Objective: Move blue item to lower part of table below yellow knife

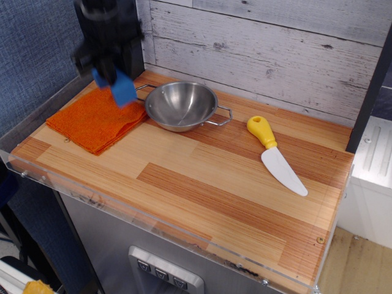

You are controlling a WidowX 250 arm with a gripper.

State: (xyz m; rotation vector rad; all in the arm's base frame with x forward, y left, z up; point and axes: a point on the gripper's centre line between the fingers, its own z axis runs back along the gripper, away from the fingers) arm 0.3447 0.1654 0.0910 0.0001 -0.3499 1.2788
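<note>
We see the gripper [109, 67], motion-blurred, with jaws clenched on the blue item [120, 87], held clear above the orange cloth [95, 122] at the table [202, 184] far-left corner. Transport step: carry it to the near edge below the yellow knife [275, 154].

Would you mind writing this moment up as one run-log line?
phase: carry | gripper: shut on blue block, lifted above orange cloth | target: table below yellow knife, not reached
</note>
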